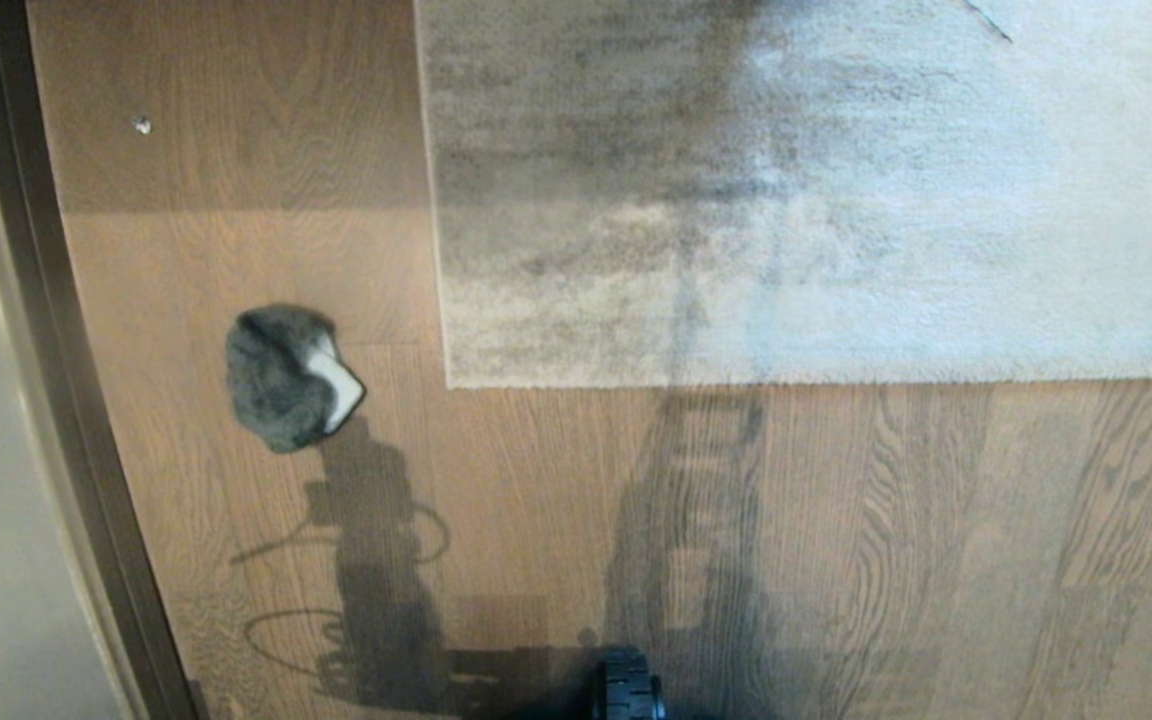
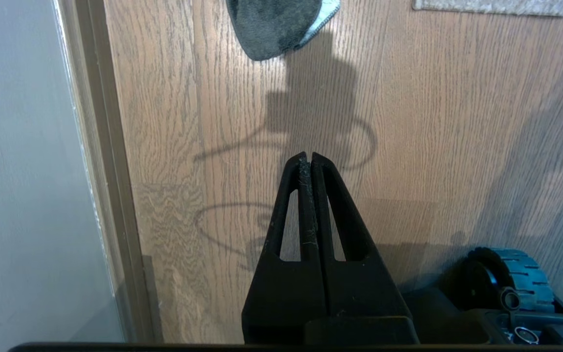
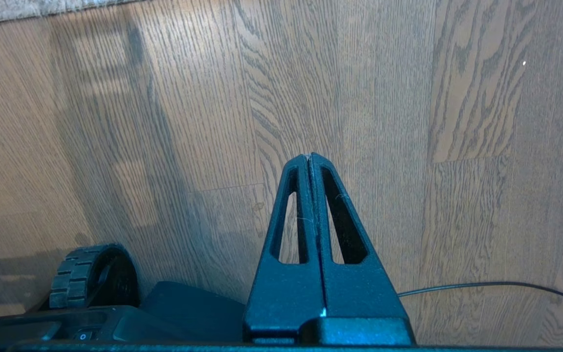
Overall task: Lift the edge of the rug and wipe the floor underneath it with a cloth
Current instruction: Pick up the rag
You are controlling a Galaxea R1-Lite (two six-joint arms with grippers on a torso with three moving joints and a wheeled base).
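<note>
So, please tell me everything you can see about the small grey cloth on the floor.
The cloth is a small, fuzzy, dark grey piece, crumpled into a rounded lump, with a white underside folded up on the side facing the rug edge. It lies on the floor, apart from the rug. No gripper touches it.

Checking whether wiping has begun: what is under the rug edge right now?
The rug edge lies flat on the floor, so whatever is beneath it is covered. The cloth sits apart on bare planks, not under the rug.

Home room (wood floor [image 1: 556, 500], rug [image 1: 816, 200], baseboard [image 1: 56, 380]).
</note>
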